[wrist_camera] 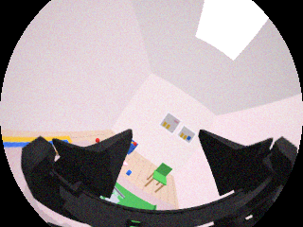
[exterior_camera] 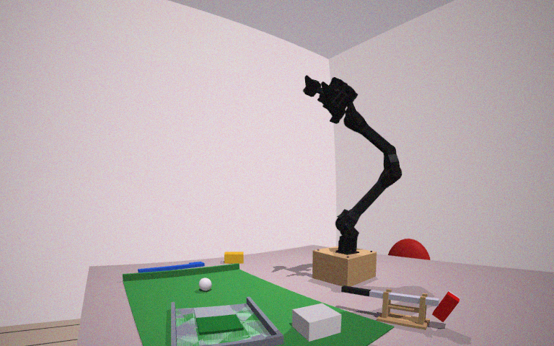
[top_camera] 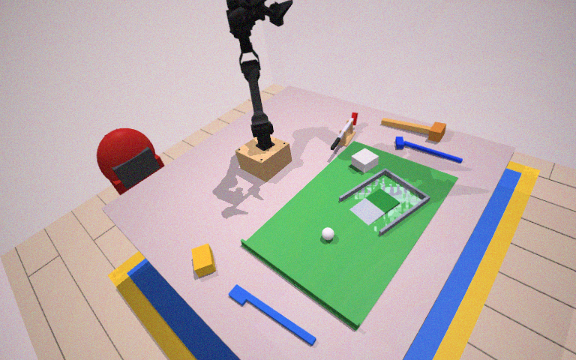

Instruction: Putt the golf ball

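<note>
On the pale table, the red putter rests on a wooden stand; stiff and light, best gripped mid-shaft. The gripper hangs high, jaws wide and holding nothing.

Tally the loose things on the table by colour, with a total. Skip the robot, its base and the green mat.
Blue: 2, putter, bar
Red-headed: 1, putter on its stand
Orange: 1, mallet
Yellow: 1, block
White: 2, ball, cube
Total: 7
</note>
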`<state>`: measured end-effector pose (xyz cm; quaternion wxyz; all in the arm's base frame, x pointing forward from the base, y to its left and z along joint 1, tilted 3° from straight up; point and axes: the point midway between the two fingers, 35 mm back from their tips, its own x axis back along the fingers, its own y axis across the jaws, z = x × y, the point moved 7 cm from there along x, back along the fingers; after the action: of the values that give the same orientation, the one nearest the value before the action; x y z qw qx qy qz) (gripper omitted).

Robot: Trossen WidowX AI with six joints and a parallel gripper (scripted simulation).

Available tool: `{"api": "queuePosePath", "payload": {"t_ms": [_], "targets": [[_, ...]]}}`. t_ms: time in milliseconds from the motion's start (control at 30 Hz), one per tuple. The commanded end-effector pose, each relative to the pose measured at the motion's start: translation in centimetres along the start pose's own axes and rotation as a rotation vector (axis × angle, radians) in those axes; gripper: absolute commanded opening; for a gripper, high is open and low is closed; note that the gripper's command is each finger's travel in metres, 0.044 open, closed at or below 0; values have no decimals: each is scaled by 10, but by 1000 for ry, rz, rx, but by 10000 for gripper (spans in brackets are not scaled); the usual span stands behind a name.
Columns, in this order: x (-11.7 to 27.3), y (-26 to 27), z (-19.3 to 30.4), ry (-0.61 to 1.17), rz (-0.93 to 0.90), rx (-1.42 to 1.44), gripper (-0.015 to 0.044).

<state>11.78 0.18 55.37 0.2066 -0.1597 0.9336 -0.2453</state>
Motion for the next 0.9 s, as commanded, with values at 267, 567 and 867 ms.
{"api": "queuePosePath", "payload": {"t_ms": [267, 567, 867], "targets": [[-25, 1, 44, 57, -70, -81, 440], [-75, 27, 125, 196, -210, -102, 440], [-114, 102, 198, 374, -483, -133, 440]]}}
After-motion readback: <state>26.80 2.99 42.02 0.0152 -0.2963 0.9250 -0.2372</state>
